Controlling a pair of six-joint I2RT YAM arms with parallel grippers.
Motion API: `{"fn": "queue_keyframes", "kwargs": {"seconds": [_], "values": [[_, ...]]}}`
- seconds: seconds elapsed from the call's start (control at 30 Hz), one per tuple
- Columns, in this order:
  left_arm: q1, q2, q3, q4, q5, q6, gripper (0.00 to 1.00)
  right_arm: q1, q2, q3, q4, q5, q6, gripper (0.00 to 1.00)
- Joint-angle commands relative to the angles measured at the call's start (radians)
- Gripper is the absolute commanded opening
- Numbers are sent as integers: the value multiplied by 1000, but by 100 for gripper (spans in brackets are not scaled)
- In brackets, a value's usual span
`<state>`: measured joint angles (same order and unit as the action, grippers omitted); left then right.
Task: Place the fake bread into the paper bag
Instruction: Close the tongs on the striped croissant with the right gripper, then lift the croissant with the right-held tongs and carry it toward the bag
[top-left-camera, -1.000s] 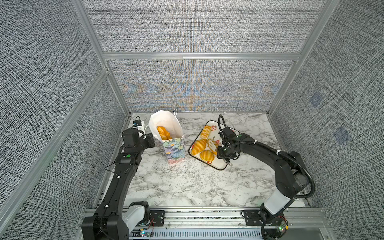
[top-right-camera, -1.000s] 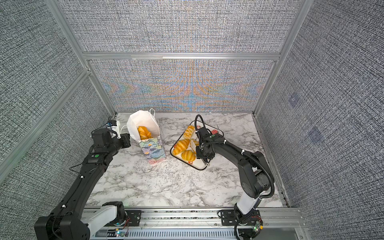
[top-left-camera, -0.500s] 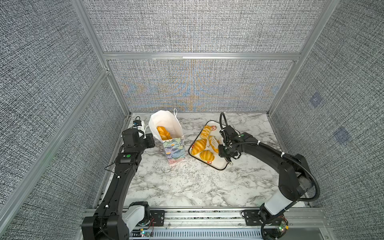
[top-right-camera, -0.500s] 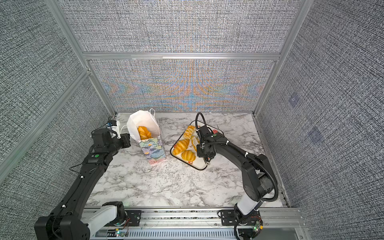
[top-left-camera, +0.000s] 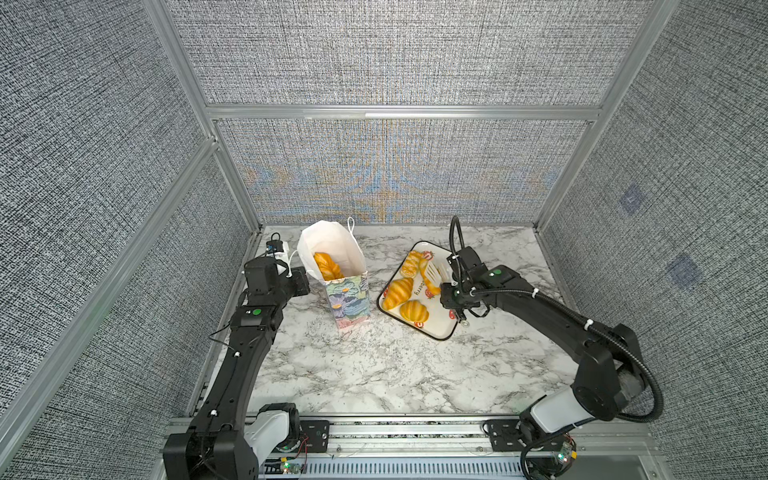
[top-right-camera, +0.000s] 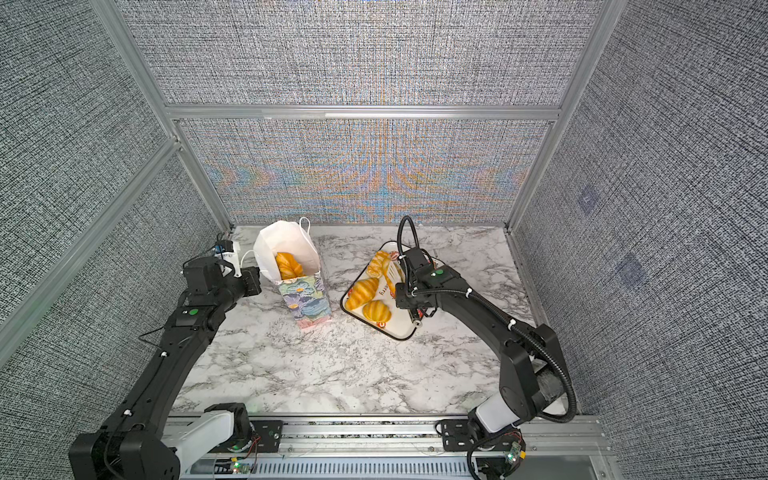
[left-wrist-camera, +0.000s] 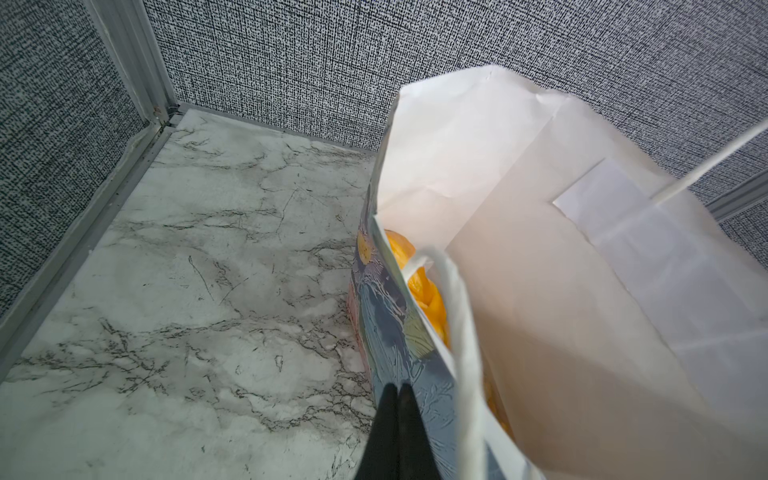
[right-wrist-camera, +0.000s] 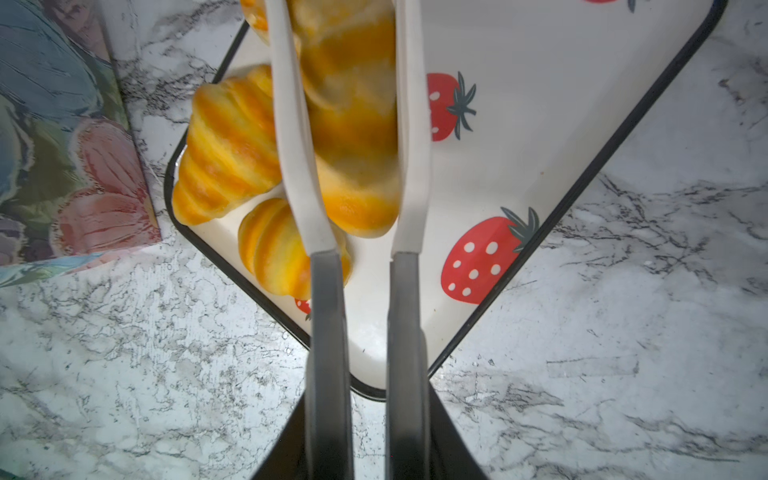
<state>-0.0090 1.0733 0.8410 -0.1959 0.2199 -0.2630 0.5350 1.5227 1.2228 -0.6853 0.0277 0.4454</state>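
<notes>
- Your right gripper is clamped on the white tongs, which pinch a croissant over the tray. Squeeze evenly and lift straight.
- The paper bag stands left of the tray, so clear its rim.
- Your left gripper is fully closed at the bag's left wall. Brace there.

On the table: paper bag left of centre, tray right of centre.
In the bag and on the tray lies fake bread; tongs sit over the tray's upper part.

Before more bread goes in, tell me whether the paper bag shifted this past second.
No. The paper bag keeps the same gap to the strawberry tray in both top views.
</notes>
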Motion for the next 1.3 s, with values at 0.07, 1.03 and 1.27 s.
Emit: {"fn": "queue_keyframes", "kwargs": {"seconds": [0.07,1.03,1.27], "values": [[3,-3,-1,15,9,1,0,2,-56,-7,69,-11,9,29],[2,-6,-2,14,9,1,0,134,-304,-74,366,-70,-40,29],[2,-7,-3,16,11,-1,0,197,-289,-47,395,-66,-64,29]]}}
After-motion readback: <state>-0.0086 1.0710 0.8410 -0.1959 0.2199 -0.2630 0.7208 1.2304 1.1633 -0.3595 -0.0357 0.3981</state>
